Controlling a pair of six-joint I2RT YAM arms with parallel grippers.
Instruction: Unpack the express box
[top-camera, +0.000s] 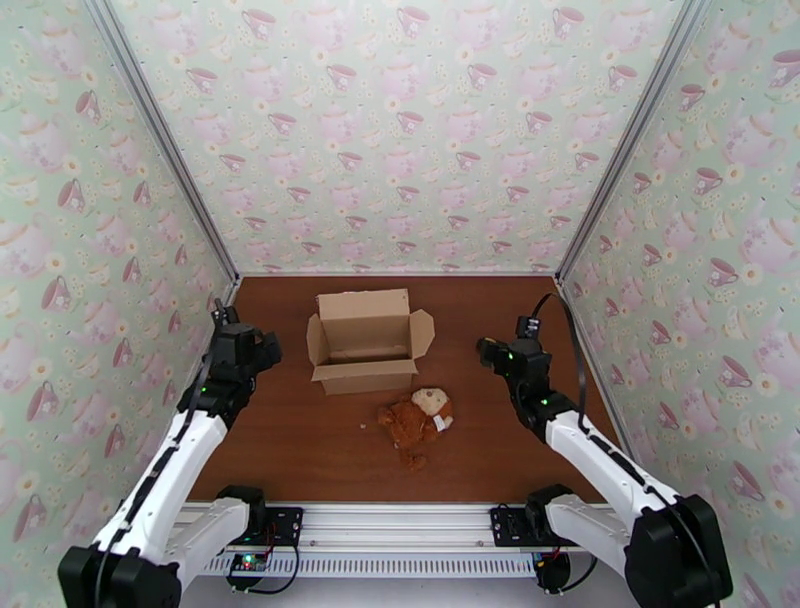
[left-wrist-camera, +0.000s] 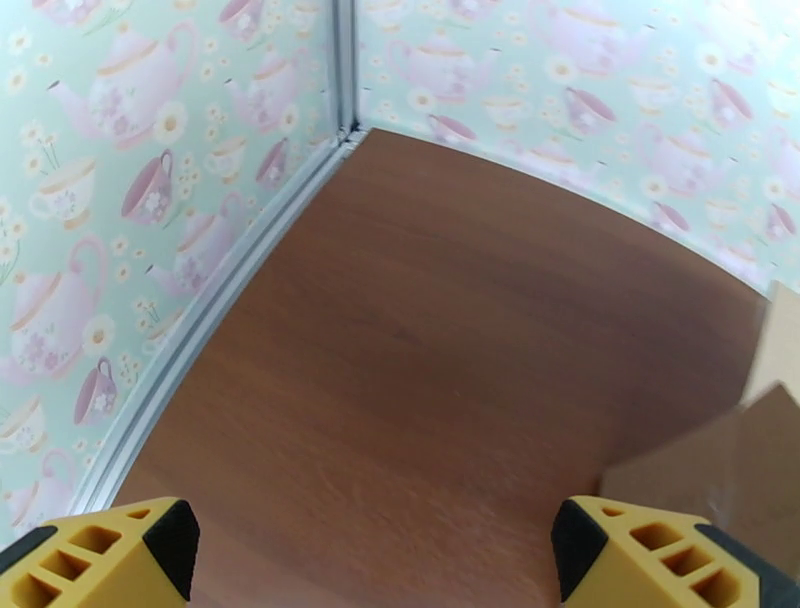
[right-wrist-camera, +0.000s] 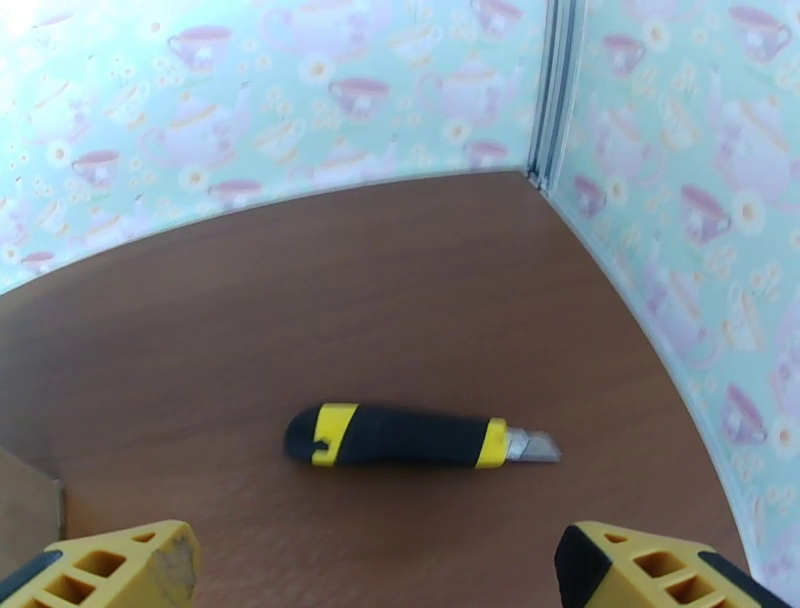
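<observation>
Yellow fingertips (left-wrist-camera: 110, 555) of the left gripper (left-wrist-camera: 375, 560) stand wide apart over bare worktop (left-wrist-camera: 420, 330), holding nothing. The right gripper (right-wrist-camera: 375, 565) is spread just as wide and is also empty. Between them, mid-worktop and nearer the far edge, sits the express box (top-camera: 365, 345), mouth upward, four flaps splayed, its long axis parallel to the far edge. Just before its near flap lies a plush toy (top-camera: 415, 420), so the contents seem to be out, which likely explains why both arms flank the box without touching it. Ahead of the right gripper, toward the far right corner, a utility knife (right-wrist-camera: 415, 437) lies with its bared blade toward the right wall.
</observation>
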